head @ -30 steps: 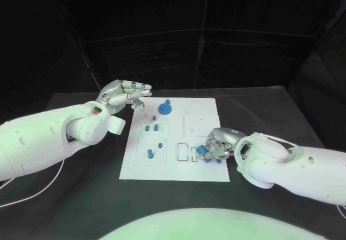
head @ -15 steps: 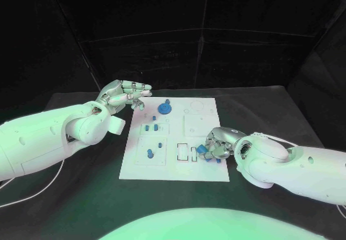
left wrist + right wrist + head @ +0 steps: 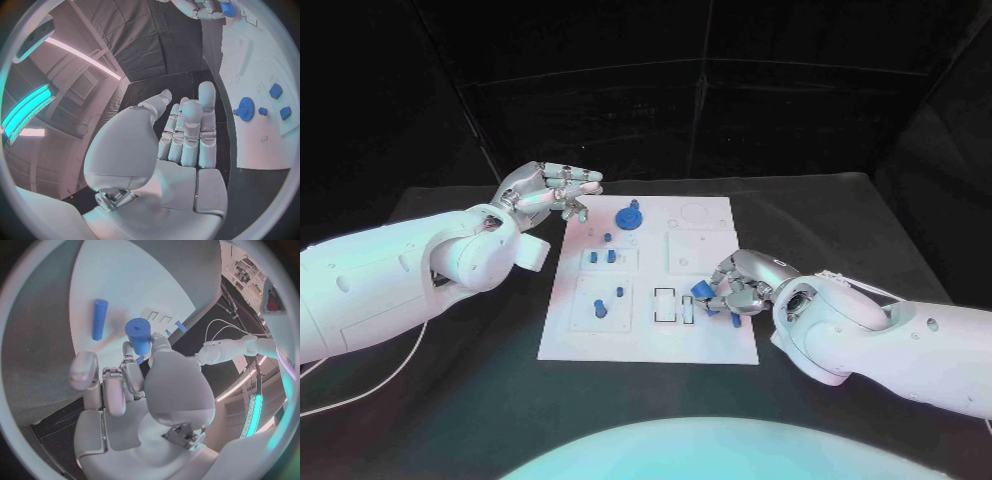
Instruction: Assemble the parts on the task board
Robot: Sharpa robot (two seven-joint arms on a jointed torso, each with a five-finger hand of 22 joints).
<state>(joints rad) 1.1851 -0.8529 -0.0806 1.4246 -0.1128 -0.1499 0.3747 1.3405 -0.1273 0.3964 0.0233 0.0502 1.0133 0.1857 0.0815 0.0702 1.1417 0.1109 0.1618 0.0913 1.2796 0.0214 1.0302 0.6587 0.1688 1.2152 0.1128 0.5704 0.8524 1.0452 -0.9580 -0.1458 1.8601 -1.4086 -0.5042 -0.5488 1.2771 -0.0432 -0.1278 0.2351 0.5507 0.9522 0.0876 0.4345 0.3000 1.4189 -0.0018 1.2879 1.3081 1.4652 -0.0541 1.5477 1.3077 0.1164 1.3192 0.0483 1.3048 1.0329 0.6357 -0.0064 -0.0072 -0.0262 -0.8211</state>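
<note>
Black table (image 3: 473,400) bears task board (image 3: 646,340).

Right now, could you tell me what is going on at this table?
The robot is assembling small blue parts on the white task board. Its right hand holds a blue cylinder in its fingers over the board's near right part, next to the rectangular slots; another blue peg lies on the board close by. The left hand holds nothing and hovers off the board's far left corner. A blue gear and several small blue pieces already sit on the board.
</note>
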